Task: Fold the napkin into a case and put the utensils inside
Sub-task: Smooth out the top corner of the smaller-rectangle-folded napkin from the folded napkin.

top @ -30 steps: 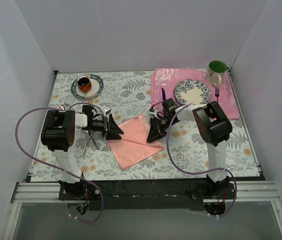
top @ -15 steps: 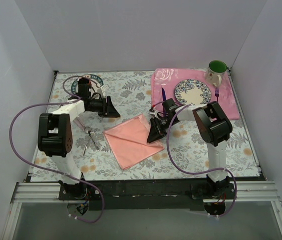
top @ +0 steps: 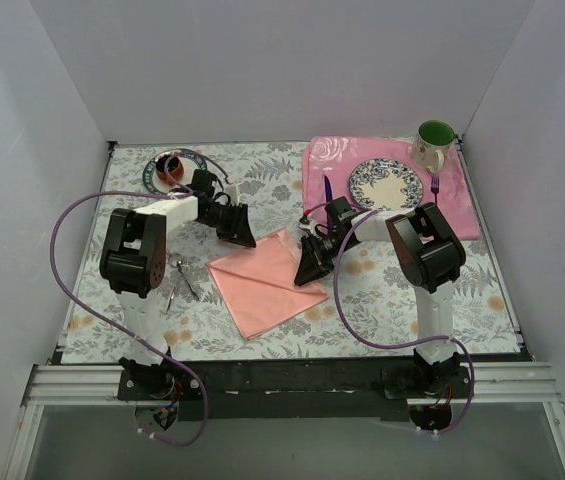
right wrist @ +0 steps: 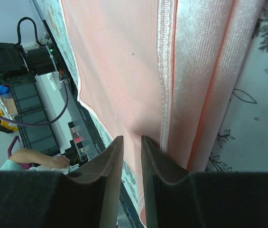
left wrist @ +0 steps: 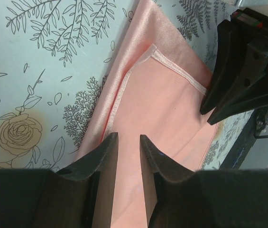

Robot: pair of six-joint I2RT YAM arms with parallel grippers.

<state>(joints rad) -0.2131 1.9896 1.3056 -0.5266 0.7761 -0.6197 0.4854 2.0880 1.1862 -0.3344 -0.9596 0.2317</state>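
The salmon-pink napkin (top: 262,280) lies folded on the floral table, its hemmed flap edge (left wrist: 171,64) showing in the left wrist view. My left gripper (top: 240,232) hovers over the napkin's back-left edge; its jaws (left wrist: 128,137) stand narrowly open, with flat cloth visible through the gap. My right gripper (top: 312,262) sits at the napkin's right corner, also narrowly open (right wrist: 132,138), tips down on the cloth beside the hem (right wrist: 164,71). The right gripper's fingers (left wrist: 238,76) show in the left wrist view. The silver utensils (top: 178,280) lie on the table left of the napkin.
A rose-patterned pink placemat (top: 332,155) at the back right carries a patterned plate (top: 386,183), a purple knife (top: 328,187), a purple fork (top: 435,185) and a green mug (top: 433,140). A saucer (top: 197,165) with a brown cup (top: 170,168) stands at the back left.
My left arm swung from the napkin's left side toward the back, then came in over its back-left edge, jaws narrowing. The right gripper and napkin stayed put.
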